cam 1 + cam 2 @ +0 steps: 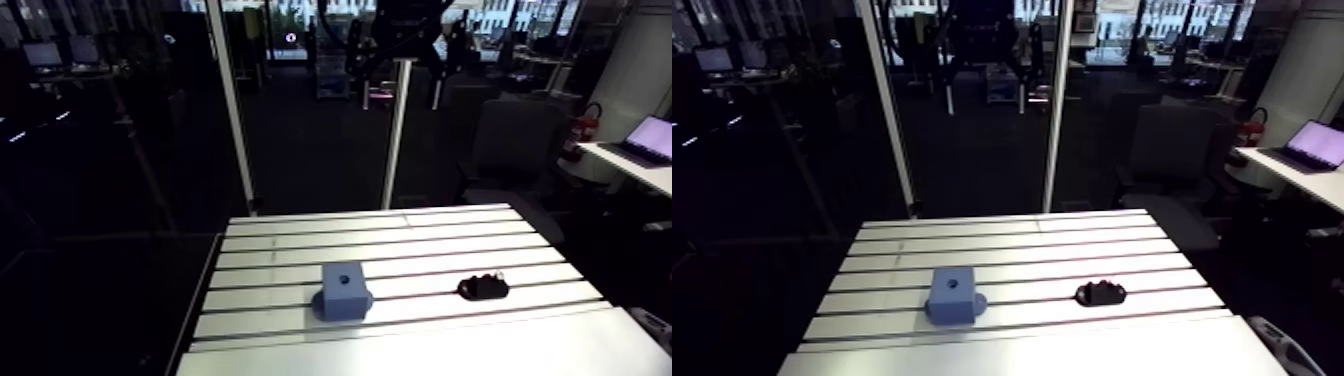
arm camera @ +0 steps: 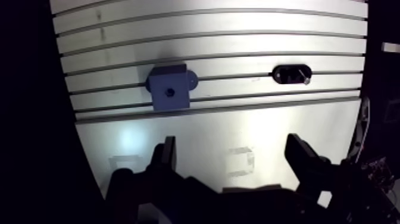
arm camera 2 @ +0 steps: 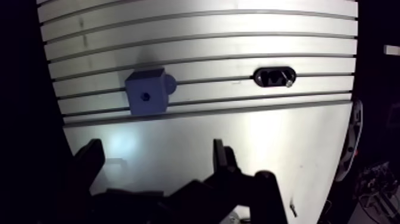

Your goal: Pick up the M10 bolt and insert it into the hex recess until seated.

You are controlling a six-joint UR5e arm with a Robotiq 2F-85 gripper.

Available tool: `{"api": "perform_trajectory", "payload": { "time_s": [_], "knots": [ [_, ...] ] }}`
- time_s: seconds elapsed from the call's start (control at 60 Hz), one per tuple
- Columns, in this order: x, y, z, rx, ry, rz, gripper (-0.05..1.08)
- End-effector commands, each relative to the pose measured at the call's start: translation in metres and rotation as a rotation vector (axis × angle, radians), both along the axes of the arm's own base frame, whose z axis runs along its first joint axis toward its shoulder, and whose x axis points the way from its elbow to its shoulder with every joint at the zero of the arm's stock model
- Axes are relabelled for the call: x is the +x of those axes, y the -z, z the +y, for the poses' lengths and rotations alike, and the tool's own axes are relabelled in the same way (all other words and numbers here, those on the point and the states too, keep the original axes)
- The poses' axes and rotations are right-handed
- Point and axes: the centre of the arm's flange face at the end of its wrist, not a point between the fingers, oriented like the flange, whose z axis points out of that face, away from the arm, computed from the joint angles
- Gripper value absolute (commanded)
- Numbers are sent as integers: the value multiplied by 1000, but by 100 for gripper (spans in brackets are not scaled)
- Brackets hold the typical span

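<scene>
Progress zero so far: tool [image 2: 232, 143] spread wide and empty, dark M10 bolt [image 2: 296, 74] at its 1 o'clock, blue recessed block [image 2: 169, 90] at 11.

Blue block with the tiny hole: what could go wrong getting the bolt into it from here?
The bolt lies low in a black holder, so the open gripper might grab it crooked or slip off. The blue block has a small hole; a tilted bolt could jam at its rim or nudge the block.
</scene>
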Motion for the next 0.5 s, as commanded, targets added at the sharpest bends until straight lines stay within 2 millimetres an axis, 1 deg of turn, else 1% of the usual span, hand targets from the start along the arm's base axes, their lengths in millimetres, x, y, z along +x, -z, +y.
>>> {"api": "perform_trajectory", "payload": {
  "time_s": [0.017,0.267,0.5],
  "knots": [
    [12,-8,-40,3,-112,0,0],
    [12,-7,-45,3,-121,0,0],
    [12,-11,-44,6,-120,7,0]
  ]
}}
